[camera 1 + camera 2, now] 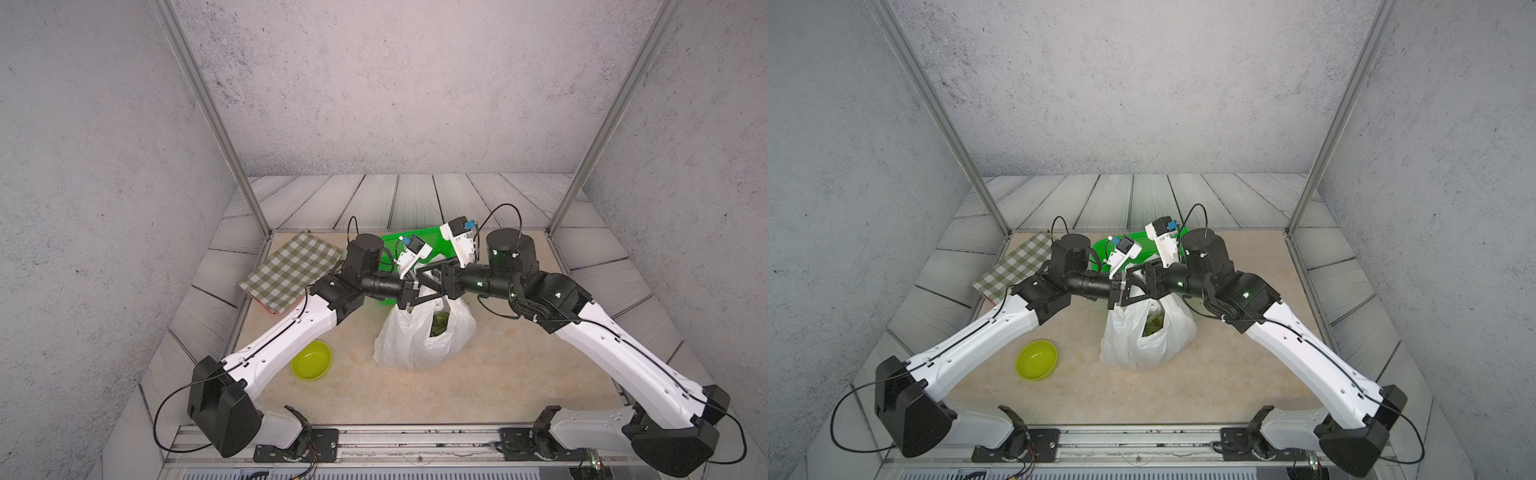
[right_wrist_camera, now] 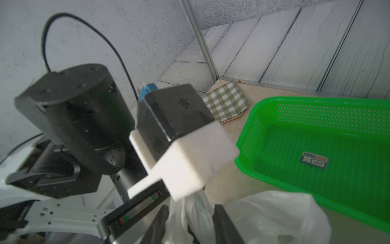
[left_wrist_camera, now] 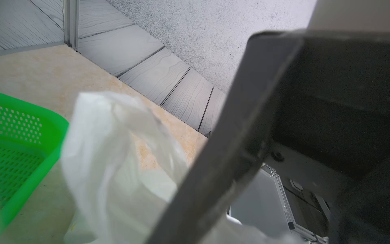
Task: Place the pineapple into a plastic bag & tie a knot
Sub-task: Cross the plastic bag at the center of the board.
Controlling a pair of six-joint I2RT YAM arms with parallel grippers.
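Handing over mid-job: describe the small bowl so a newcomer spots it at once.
Start at the beige tabletop and find the white plastic bag in its middle. On the left arm's side of it, apart from the bag, sits the bowl. It is the only round, solid, yellow-green thing; the basket behind the bag is rectangular, perforated and brighter green.

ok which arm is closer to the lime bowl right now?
Left. The left arm passes right beside the lime bowl with its white forearm. The right arm is on the far side of the plastic bag from it, well clear.
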